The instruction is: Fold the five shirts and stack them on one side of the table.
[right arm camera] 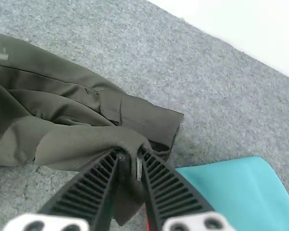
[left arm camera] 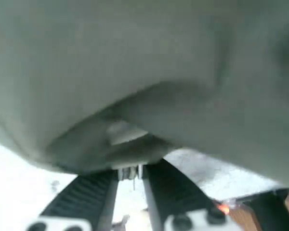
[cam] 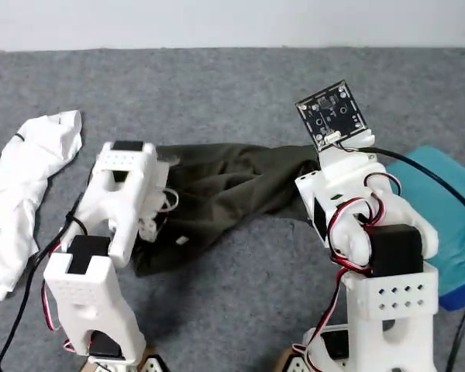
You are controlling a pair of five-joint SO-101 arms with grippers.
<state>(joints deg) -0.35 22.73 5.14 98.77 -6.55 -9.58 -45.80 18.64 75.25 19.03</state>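
At the far left of the grey desk (cam: pixel 240 85), a white shirt (cam: pixel 27 194) lies crumpled in a loose heap, well apart from the other clothes.

Just beside it to the right stands the left arm (cam: pixel 112 225), bent forward so that its head sits over the left end of a dark green shirt (cam: pixel 225 186). In the left wrist view the left gripper (left arm camera: pixel 131 175) has its jaws together, pinching a fold of the green cloth, which hangs slack above them.

The green shirt stretches across the middle of the desk between the two arms. It is wrinkled and partly bunched. Its lower left part spreads toward the near edge, and a sleeve end points to the right.

The right arm (cam: pixel 372 248) stands at that right end. In the right wrist view the right gripper (right arm camera: pixel 130 161) has its jaws clamped on the shirt's edge close to the sleeve cuff (right arm camera: pixel 156 122), with cloth pressed between the ribbed pads.

At the far right a teal shirt (cam: pixel 442 209) lies flat and smooth by the desk's edge, partly behind the right arm, with a black cable (cam: pixel 426 172) running over it. Its near corner lies just beside the green sleeve.
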